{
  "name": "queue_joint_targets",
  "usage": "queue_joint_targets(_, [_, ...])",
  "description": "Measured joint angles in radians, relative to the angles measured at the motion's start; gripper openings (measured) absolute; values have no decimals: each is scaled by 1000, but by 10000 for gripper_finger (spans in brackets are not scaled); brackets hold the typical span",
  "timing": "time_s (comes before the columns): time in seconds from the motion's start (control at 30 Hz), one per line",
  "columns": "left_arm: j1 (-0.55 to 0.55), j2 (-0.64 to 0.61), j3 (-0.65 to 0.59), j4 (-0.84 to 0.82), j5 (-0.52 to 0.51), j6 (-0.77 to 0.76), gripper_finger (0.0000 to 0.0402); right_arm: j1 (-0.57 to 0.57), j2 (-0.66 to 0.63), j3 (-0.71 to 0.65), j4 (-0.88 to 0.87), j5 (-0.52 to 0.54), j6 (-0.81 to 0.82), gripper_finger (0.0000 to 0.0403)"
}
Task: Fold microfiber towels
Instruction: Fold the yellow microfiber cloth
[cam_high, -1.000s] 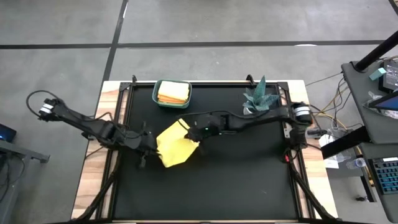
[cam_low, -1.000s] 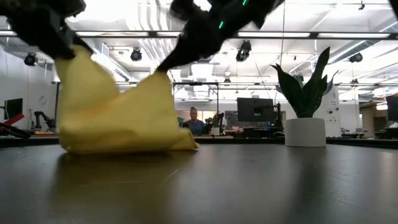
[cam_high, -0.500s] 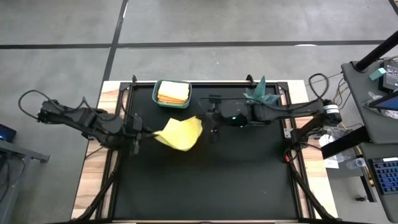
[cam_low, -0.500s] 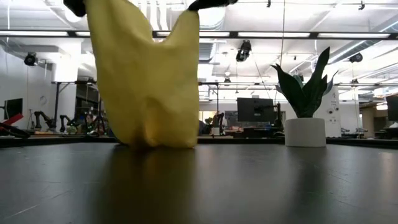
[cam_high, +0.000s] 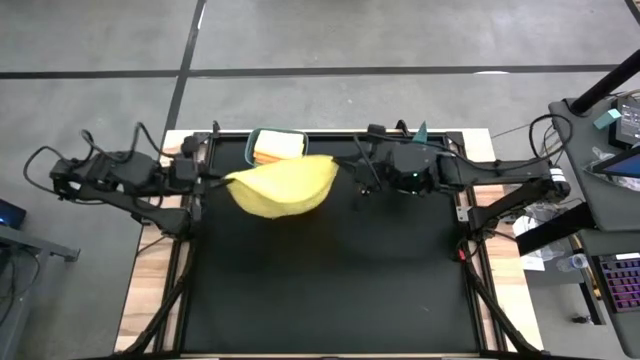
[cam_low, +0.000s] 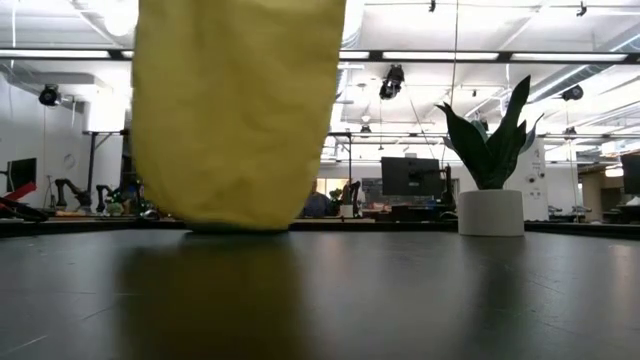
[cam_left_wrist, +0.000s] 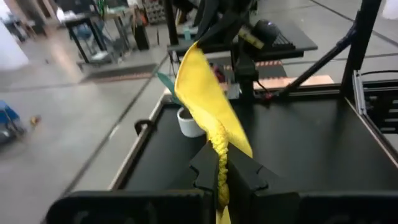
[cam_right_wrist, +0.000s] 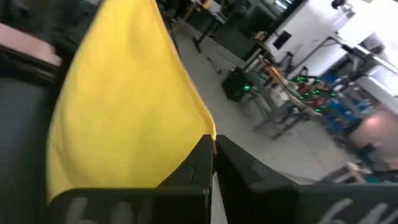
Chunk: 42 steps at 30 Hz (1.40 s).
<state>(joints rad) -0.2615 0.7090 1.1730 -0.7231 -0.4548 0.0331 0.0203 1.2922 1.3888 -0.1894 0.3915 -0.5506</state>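
Note:
A yellow microfiber towel (cam_high: 285, 187) hangs spread between my two grippers over the far middle of the table; in the low view (cam_low: 235, 110) its lower edge is close to the tabletop, and I cannot tell if it touches. My left gripper (cam_high: 222, 181) is shut on its left upper corner and my right gripper (cam_high: 343, 166) on its right upper corner. More folded towels, orange and yellow (cam_high: 268, 148), lie in the teal bin (cam_high: 258, 134), partly hidden behind the hanging towel. The lime green towel is out of view. My left gripper pinches the towel's bunched upper corner (cam_left_wrist: 219, 148) between its two fingers, coming level from the table's left. The towel runs from there across to the other gripper and hangs below. My right gripper pinches the towel's other upper corner (cam_right_wrist: 207, 130) between its two fingers, coming level from the table's right. The cloth spreads away from the fingers and hangs down, its top edge drawn between the two grippers.
The teal bin stands at the far edge just behind the towel. A potted plant (cam_low: 490, 150) in a white pot stands at the far right, under my right arm in the high view (cam_high: 418, 131). The black tabletop (cam_high: 330, 280) lies toward the near edge.
Both grippers have risen and gone toward the far edge while drawing apart, left toward the left edge, right toward the right. The yellow towel has gone from a slack cloth held low over the table to a sheet hanging spread between them.

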Motion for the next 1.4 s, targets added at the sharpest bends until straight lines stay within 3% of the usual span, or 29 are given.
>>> queue_joint_targets(0.23, [31, 3, 5, -3, -163, 123, 0, -68, 10, -1, 59, 29, -93, 8])
queue_joint_targets(0.4, [51, -14, 0, -11, -159, 212, 0, -107, 5, -1, 61, 9, -85, 8])
queue_joint_targets(0.6, [50, -44, -66, -63, 56, 135, 0, -70, -8, -1, -81, -67, 14, 8])
queue_joint_targets(0.73, [50, -57, -161, -58, 261, 43, 0, -11, -5, -1, -242, -135, 121, 8])
queue_joint_targets(0.87, [43, -36, -293, -3, 393, -89, 0, 46, 17, -13, -360, -286, 293, 8])
queue_joint_targets(1.13, [-51, 83, -549, 261, 570, -321, 0, 147, 146, -91, -414, -519, 514, 8])
queue_joint_targets(1.23, [-93, 139, -595, 401, 604, -429, 0, 153, 223, -103, -413, -601, 564, 8])
queue_joint_targets(1.4, [-162, 256, -618, 429, 633, -568, 0, 154, 333, -103, -384, -722, 577, 8])
